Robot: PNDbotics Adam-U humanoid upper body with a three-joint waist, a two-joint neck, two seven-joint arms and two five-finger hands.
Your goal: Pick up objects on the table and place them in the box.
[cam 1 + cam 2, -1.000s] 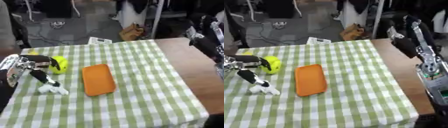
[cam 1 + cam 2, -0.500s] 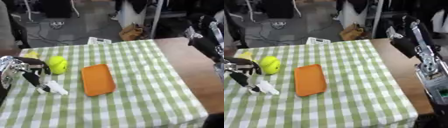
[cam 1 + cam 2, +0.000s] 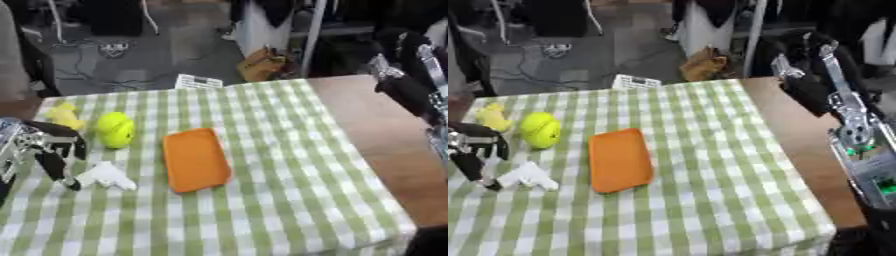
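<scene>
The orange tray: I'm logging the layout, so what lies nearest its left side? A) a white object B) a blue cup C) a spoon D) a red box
A: the white object lies just left of the orange tray, by the left hand.

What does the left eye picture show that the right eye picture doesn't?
Only the left eye view shows more of the left hand and its silver wrist at the picture's edge. Only the right eye view shows the right arm's lower part with a green light. Both share the checked tablecloth, orange tray, green ball, yellow toy and white object.
</scene>
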